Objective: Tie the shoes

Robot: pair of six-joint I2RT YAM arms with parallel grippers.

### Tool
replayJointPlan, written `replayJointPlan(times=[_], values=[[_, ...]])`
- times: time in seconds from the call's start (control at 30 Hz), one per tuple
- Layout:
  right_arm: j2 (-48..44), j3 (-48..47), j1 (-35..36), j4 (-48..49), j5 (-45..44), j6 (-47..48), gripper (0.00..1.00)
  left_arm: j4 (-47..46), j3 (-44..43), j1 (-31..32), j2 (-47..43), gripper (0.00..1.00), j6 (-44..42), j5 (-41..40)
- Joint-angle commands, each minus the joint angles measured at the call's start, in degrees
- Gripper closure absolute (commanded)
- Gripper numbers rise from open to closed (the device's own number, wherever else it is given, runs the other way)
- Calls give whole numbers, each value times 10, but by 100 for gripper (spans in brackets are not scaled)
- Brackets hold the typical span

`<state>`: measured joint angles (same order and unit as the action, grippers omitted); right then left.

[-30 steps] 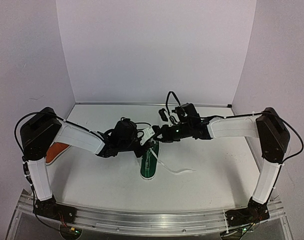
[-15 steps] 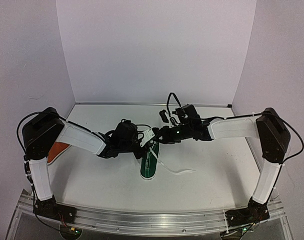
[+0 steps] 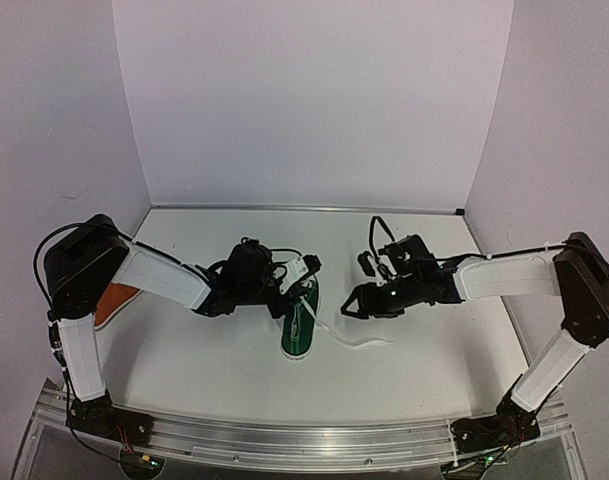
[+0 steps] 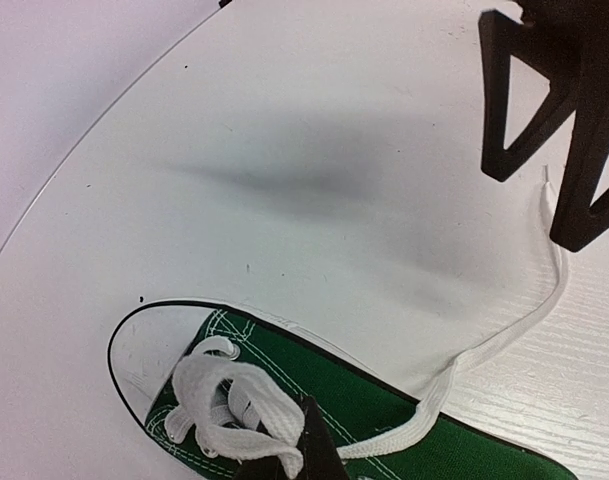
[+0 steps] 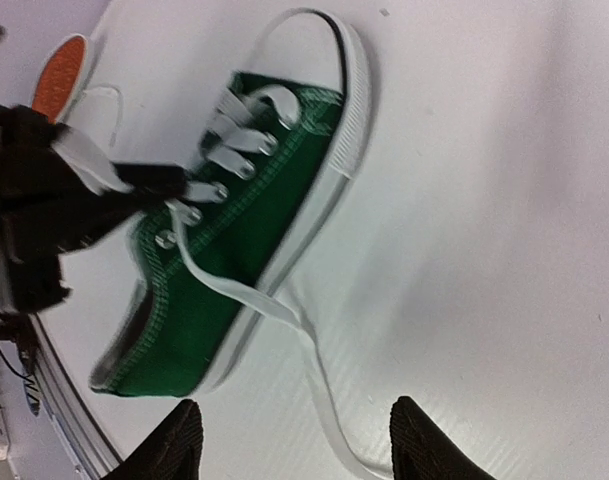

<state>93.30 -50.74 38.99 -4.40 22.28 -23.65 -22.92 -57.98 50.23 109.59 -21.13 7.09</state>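
**Left gripper (image 3: 286,295) closed on the green sneaker's (image 3: 300,332) lace; right gripper (image 3: 351,304) open**

At your far left, the orange-red sneaker (image 3: 111,303) lies on the desk (image 3: 424,370), partly hidden behind the left arm. Mid-desk, your left gripper pinches the white lace (image 4: 234,425) at the eyelets of the green sneaker, whose toe points at the far edge. A loose lace end (image 3: 362,344) trails right across the desk. Just beside it, your right gripper hangs with fingers spread, holding nothing.

Two sneakers are lying on the table (image 3: 434,350): one green sneaker (image 3: 298,335) mid-table, one orange-red sneaker (image 3: 112,303) at the left edge.
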Motion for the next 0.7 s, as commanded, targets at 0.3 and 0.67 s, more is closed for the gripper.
replayJointPlan(times=[0.3,0.67], values=[[34,-7,33,-127,-91,57,24,-52,8,-13,-20,100,-8,70],[66,-8,61,-163,-110,74,28,-97,27,-30,-27,100,5,118]])
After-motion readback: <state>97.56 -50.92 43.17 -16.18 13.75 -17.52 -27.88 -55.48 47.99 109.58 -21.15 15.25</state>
